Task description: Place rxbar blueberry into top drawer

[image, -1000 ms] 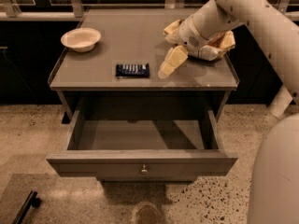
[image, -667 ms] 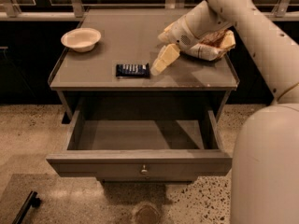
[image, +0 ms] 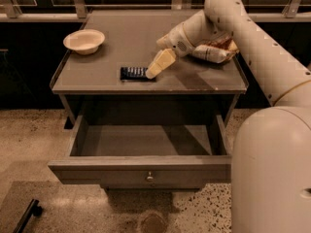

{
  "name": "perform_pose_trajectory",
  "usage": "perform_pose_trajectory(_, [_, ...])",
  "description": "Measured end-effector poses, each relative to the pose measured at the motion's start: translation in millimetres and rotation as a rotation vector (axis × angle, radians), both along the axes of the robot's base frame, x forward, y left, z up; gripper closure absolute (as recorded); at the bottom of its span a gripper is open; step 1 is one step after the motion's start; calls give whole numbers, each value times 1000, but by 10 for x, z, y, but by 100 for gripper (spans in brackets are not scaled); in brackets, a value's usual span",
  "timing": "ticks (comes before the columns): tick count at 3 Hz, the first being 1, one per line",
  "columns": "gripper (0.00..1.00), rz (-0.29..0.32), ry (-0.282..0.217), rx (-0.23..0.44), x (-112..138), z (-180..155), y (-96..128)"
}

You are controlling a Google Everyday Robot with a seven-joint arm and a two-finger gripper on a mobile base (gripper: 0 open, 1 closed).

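Note:
The rxbar blueberry (image: 132, 73), a small flat dark navy wrapper, lies on the grey counter top (image: 121, 42) near its front edge. My gripper (image: 154, 71) reaches in from the right and its cream fingers (image: 160, 63) point down to the bar's right end, covering that end. The top drawer (image: 141, 168) stands pulled open below the counter, its inside bare, with a small round knob (image: 150, 177) at the middle of its front.
A cream bowl (image: 84, 41) sits at the counter's back left. A brown-and-white chip bag (image: 214, 51) lies at the back right, partly behind my arm (image: 252, 42). My upper arm fills the lower right. Speckled floor lies around the cabinet.
My gripper has moved left and down across the counter, from beside the chip bag to the right end of the bar. The bar and drawer have not moved.

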State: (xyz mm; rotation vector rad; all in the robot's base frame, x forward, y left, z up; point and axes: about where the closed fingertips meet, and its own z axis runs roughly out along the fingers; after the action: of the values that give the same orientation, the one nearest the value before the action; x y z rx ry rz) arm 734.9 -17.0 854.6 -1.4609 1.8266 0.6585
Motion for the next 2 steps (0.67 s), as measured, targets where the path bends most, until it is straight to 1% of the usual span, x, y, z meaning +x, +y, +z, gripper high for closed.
perform_pose_trajectory(1, [0,-58,-26,-4,23,-111,119])
perform_pose_trajectory(2, [0,-111,-38,-26,-31,-233,129])
